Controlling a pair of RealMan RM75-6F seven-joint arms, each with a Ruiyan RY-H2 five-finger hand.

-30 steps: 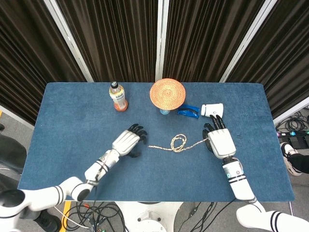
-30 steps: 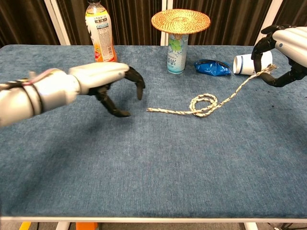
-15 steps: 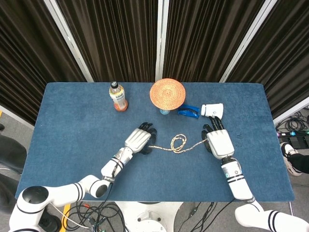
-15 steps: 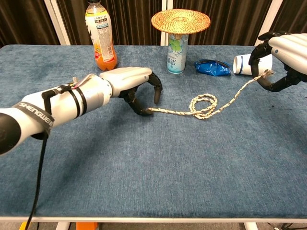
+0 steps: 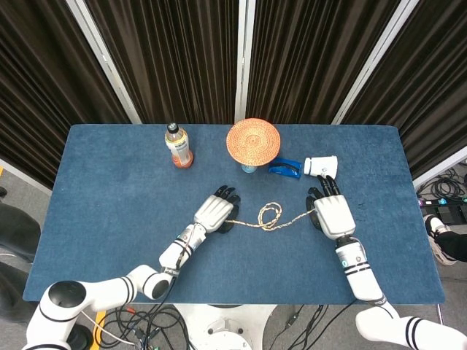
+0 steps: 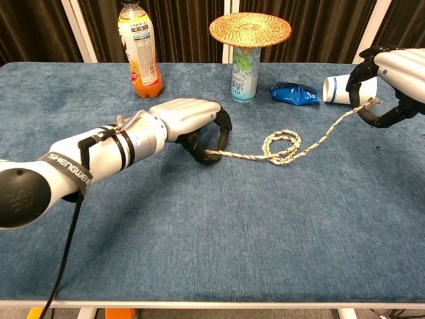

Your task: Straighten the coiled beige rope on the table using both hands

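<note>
Two hands are seen over one blue-covered table (image 5: 109, 189), which is backed by dark pleated curtains (image 5: 175, 58) with pale vertical rails; the left hand (image 6: 189, 119) is curled at the near end of the beige rope (image 6: 282, 147), its dark fingertips closed round that end against the cloth; the right hand (image 6: 392, 76) is raised at the far right, and the rope's other end is pinched between its thumb and fingers — the strand rises off the table toward it. One loose coil remains at the rope's middle, lying flat between the hands. Along the back edge are counted one orange drink bottle (image 6: 138, 46), one small green-labelled bottle (image 6: 244, 73) topped by a round woven mat (image 6: 250, 28), one crumpled blue packet (image 6: 294, 94) and one white cup (image 6: 342, 89) lying on its side; its contents cannot be told.
</note>
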